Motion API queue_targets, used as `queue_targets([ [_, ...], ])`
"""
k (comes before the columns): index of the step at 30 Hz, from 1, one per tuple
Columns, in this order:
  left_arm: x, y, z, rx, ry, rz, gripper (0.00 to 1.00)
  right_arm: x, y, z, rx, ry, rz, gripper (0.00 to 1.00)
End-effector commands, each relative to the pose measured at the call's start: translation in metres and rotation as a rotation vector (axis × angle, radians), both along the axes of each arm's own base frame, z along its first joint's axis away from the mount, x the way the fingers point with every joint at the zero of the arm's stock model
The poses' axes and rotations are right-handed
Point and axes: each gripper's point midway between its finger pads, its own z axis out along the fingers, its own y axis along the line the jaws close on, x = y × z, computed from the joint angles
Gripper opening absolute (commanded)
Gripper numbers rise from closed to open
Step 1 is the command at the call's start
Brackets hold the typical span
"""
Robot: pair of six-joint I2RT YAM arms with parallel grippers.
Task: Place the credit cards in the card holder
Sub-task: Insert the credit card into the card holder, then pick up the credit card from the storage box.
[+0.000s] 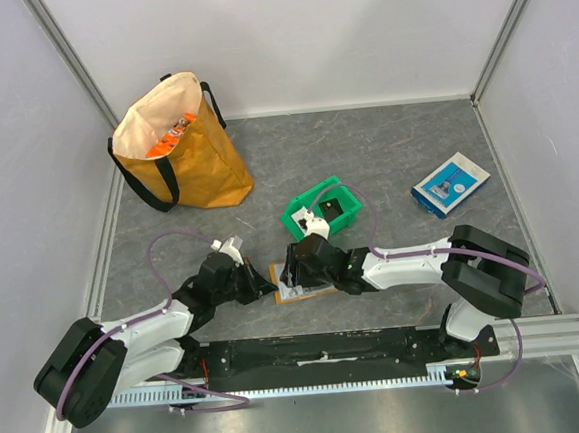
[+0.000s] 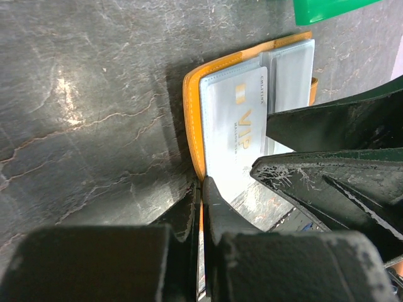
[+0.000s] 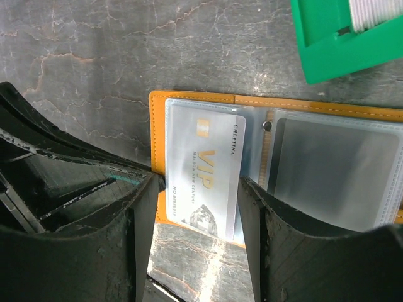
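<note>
The orange card holder point(image 3: 189, 97) lies open on the grey table, its clear sleeves facing up. A silver VIP credit card point(image 3: 204, 170) sits partly inside the left sleeve, its lower end lying within the holder's edge. My right gripper point(image 3: 198, 185) is open and straddles this card, with a small gap showing at the left finger. My left gripper point(image 2: 203, 185) is shut on the card holder's orange edge point(image 2: 194, 119), pinning it. In the top view both grippers, left point(image 1: 265, 284) and right point(image 1: 296, 271), meet over the holder point(image 1: 306, 293).
A green plastic bin point(image 1: 324, 209) stands just behind the holder. An orange-yellow tote bag point(image 1: 179, 150) is at the back left. A blue-and-white flat box point(image 1: 450, 184) lies at the right. White walls enclose the table.
</note>
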Motion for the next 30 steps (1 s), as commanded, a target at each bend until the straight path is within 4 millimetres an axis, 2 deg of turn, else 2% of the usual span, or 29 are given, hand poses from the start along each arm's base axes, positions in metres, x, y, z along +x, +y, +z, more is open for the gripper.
queue_targets([
  [1,0.012,-0.006,0.015,-0.006,-0.07,-0.016,0.02,-0.003,0.022,0.016,0.108,-0.017,0.047,0.6],
  [4,0.012,-0.005,0.015,-0.001,-0.07,-0.012,0.02,0.003,0.014,0.014,0.061,-0.031,0.026,0.62],
  [7,0.013,-0.003,0.017,0.01,-0.081,-0.012,0.02,0.017,-0.008,0.022,-0.013,-0.079,-0.03,0.68],
  [11,0.013,0.002,0.019,0.034,-0.098,-0.008,0.02,0.043,-0.023,0.062,-0.009,-0.192,-0.044,0.71],
  [13,0.014,0.003,0.02,0.042,-0.104,-0.01,0.02,0.053,-0.032,0.075,-0.035,-0.231,-0.03,0.73],
  [17,0.014,0.001,0.021,0.057,-0.102,-0.03,0.02,0.083,-0.048,0.108,-0.067,-0.338,-0.041,0.81],
  [20,0.015,-0.001,0.022,0.057,-0.105,-0.041,0.02,0.108,-0.06,0.125,-0.109,-0.411,-0.047,0.92],
  [24,0.016,-0.002,0.025,0.056,-0.114,-0.046,0.02,0.13,-0.071,0.129,-0.177,-0.394,-0.004,0.95],
  [25,0.016,-0.002,0.025,0.058,-0.114,-0.049,0.02,0.142,-0.076,0.133,-0.165,-0.37,-0.016,0.95],
  [30,0.017,-0.003,0.028,0.061,-0.126,-0.065,0.02,0.165,-0.087,0.115,-0.11,-0.254,0.002,0.9],
])
